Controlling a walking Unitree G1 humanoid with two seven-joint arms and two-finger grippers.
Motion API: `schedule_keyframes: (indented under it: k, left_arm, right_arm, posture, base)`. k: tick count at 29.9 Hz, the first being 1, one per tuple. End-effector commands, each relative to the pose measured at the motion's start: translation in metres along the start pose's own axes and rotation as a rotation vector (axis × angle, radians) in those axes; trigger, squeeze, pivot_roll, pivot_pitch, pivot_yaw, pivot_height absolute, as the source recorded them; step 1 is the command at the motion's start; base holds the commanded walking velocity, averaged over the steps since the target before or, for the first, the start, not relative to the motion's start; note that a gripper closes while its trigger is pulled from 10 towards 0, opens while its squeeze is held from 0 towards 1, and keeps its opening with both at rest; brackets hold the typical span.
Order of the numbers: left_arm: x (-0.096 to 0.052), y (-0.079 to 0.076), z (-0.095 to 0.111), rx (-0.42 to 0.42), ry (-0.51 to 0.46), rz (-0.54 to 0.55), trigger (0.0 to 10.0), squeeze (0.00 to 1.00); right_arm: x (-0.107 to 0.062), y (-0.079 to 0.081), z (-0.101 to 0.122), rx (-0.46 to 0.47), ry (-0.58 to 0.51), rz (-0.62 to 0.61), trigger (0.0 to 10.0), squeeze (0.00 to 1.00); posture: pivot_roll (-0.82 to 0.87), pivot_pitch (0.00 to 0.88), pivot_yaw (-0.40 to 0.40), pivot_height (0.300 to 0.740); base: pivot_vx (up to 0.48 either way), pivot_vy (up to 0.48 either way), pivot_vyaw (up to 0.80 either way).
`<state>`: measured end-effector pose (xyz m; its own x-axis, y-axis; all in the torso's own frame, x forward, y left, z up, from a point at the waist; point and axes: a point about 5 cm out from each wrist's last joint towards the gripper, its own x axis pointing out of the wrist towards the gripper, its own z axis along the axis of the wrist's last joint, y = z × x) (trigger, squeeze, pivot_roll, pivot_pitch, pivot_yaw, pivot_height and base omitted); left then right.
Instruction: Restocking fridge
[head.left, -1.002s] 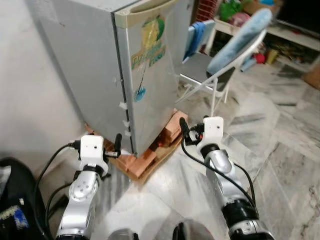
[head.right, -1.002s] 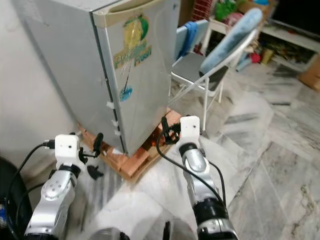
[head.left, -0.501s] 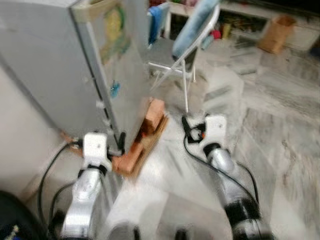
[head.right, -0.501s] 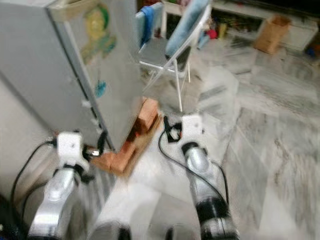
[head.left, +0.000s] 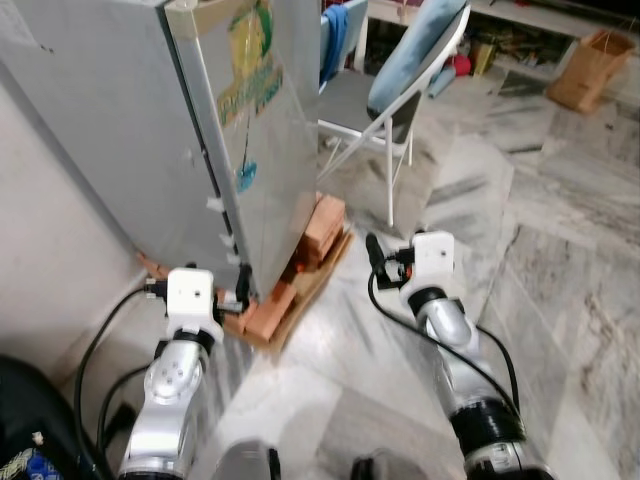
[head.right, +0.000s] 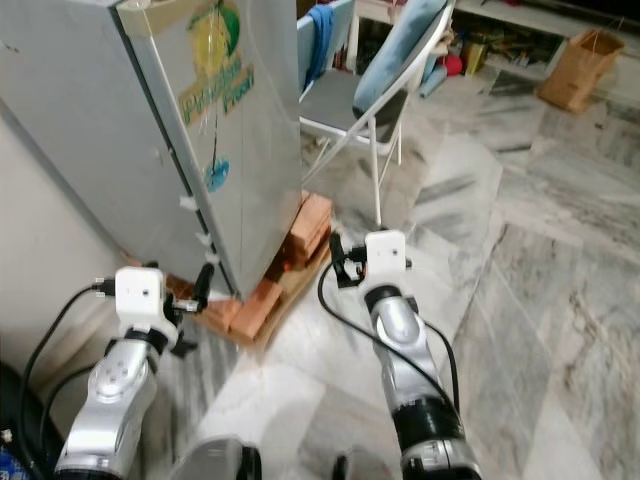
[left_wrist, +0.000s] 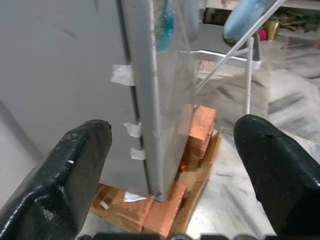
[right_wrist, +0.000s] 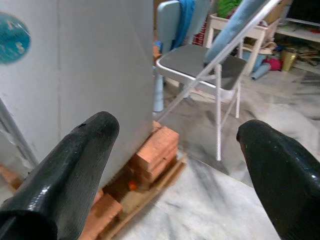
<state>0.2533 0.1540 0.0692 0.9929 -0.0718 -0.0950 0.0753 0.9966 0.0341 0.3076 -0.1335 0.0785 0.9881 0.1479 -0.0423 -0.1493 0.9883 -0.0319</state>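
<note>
Nearest the camera, the two silver arms reach forward over the marble floor (head.left: 560, 300). The left gripper (left_wrist: 187, 165) has its black fingers (left_wrist: 70, 175) spread wide apart with nothing between them, and the right gripper (right_wrist: 175, 170) is likewise spread wide and empty.

Just ahead of the left gripper stands the fridge (head.left: 150, 130), door closed, its near bottom corner resting on red bricks (head.left: 270, 308) laid on a wooden board (head.left: 318, 282). The left wrist view looks straight at the door's edge, with bits of white tape (left_wrist: 122, 75) along the seam and a blue sticker (left_wrist: 165, 25) on the door. The head views also show a yellow and green label (head.right: 215, 65) higher on the door.

The right wrist view looks past the fridge's front to a stack of bricks and a small orange thing (right_wrist: 132, 185) tucked under the fridge.

Beyond the fridge stands a folding chair (head.left: 385, 100) with blue cloth (head.left: 420, 40) draped over its back. Farther off, a brown paper bag (head.left: 590, 68) sits on the floor near low shelves.
</note>
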Motion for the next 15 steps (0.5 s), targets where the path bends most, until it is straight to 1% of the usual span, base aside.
schedule_keyframes:
  k: [1, 5, 15]
  left_arm:
    - [-0.0021, 0.0004, 0.0007, 0.01, -0.008, 0.003, 10.0, 0.0]
    - [-0.001, 0.0008, 0.0011, 0.013, -0.01, 0.006, 10.0, 0.0]
    - [0.0015, 0.0005, 0.002, 0.02, -0.015, 0.013, 10.0, 0.0]
  right_arm:
    - [-0.0006, -0.0029, 0.0, -0.023, 0.002, -0.014, 10.0, 0.0]
    - [0.0005, -0.003, -0.0004, -0.053, 0.011, -0.025, 10.0, 0.0]
    - [0.0026, -0.0023, -0.0005, -0.064, 0.016, -0.025, 10.0, 0.0]
  posture:
    - [0.13, 0.081, -0.016, 0.74]
    - [0.13, 0.079, -0.016, 0.74]
    - [0.14, 0.072, -0.02, 0.74]
  base:
    - [0.0, 0.0, 0.0]
    - [0.0, 0.0, 0.0]
    - [0.0, 0.0, 0.0]
